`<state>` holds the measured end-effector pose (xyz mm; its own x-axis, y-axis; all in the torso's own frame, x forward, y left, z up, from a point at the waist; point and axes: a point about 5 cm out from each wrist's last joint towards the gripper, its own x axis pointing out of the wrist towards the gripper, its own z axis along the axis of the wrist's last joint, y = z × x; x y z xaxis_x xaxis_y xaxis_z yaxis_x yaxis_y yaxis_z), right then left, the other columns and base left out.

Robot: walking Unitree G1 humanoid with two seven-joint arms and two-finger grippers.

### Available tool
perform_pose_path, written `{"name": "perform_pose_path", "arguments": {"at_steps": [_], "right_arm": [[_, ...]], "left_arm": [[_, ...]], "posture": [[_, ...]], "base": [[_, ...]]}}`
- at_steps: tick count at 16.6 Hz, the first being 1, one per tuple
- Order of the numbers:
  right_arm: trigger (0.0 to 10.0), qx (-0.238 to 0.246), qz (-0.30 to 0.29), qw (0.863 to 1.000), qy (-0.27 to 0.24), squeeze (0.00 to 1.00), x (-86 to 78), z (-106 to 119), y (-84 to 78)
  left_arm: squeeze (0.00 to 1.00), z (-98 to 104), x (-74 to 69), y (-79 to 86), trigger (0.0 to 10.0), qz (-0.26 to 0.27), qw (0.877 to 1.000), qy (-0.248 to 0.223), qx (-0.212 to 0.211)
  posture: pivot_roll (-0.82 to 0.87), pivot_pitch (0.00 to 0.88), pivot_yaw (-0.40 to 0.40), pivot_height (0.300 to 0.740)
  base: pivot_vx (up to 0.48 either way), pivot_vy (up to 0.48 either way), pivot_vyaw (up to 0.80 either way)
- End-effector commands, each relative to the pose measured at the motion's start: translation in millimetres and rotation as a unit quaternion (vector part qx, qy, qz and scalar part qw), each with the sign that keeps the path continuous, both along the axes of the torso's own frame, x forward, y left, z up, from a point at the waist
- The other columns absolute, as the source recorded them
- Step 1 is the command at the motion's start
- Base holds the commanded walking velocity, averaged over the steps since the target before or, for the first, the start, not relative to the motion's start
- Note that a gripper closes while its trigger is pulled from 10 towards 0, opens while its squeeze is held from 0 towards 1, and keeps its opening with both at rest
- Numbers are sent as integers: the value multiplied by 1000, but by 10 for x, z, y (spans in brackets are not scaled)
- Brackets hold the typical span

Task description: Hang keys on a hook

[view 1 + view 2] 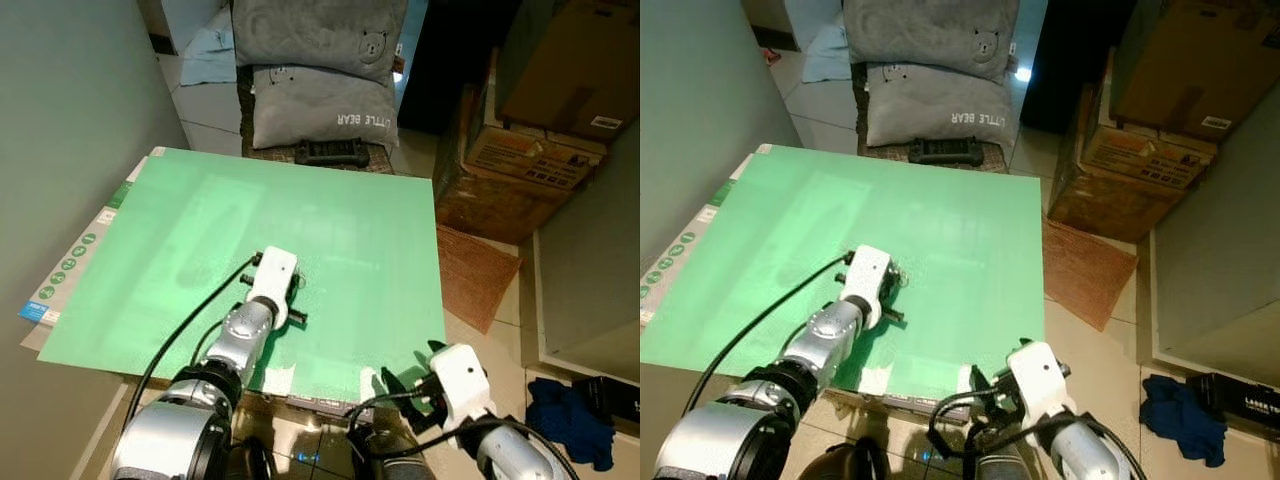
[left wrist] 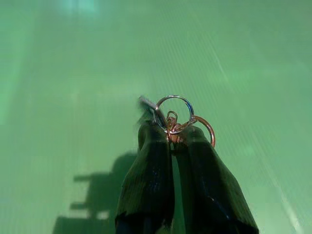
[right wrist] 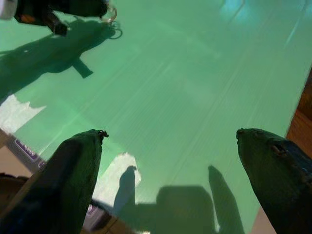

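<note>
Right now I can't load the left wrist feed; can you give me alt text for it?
The left hand, its two black fingers closed together, pinches a bunch of key rings, one silver and one copper-coloured, just above a plain green board. The hand's shadow falls on the board.

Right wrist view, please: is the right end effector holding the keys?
No: the right end effector is open over the green board with nothing between its fingers, while the left end effector grips the keys.

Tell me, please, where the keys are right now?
The keys are pinched in the left gripper, just above the green board, near its middle.
</note>
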<state>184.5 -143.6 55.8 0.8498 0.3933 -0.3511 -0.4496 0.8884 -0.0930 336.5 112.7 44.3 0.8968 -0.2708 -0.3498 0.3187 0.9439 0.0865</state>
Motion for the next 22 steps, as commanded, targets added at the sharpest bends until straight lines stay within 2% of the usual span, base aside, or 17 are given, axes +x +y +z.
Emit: {"name": "perform_pose_path", "arguments": {"at_steps": [1,3,5,6,7,11,12,14,17,20,22], "right_arm": [[10000,1,-3,1000,1,0,45,-33,-10],[10000,6,-1,1000,-9,0,172,-34,14],[10000,6,-1,1000,-9,0,172,-34,14],[10000,12,-4,1000,-14,0,270,-31,27],[10000,12,-4,1000,-14,0,270,-31,27],[10000,32,-10,999,-24,0,486,3,80],[10000,54,-28,998,-33,0,604,48,88],[10000,66,-38,996,-38,0,654,72,88],[10000,100,-91,987,-90,0,874,271,45],[10000,105,-94,981,-130,0,991,425,71],[10000,121,-85,979,-141,0,1059,497,131]], "left_arm": [[0,89,48,27,0,-1,999,-20,-27],[0,194,93,56,0,-9,998,-48,-49],[0,194,93,56,0,-9,998,-48,-49],[0,258,116,76,0,-15,996,-65,-62],[0,258,116,76,0,-15,996,-65,-62],[0,416,138,116,0,-46,986,-99,-125],[0,498,134,175,0,-53,979,-116,-158],[0,531,132,210,0,-51,977,-124,-167],[0,600,92,336,0,-26,971,-146,-190],[0,639,4,394,0,0,961,-160,-226],[0,652,-115,422,0,16,958,-175,-227]], "posture": [[-194,95,-11,740],[-159,65,-16,740],[-159,65,-16,740],[-129,41,-20,740],[-129,41,-20,740],[-78,2,-26,740],[-60,0,-27,740],[-60,0,-27,740],[-35,0,-23,740],[-22,0,-19,740],[-7,0,-23,740]], "base": [[0,0,0],[0,0,0],[0,0,0],[0,0,0],[0,0,0],[0,0,0],[0,0,0],[0,0,0],[0,0,0],[0,0,0],[0,0,0]]}}
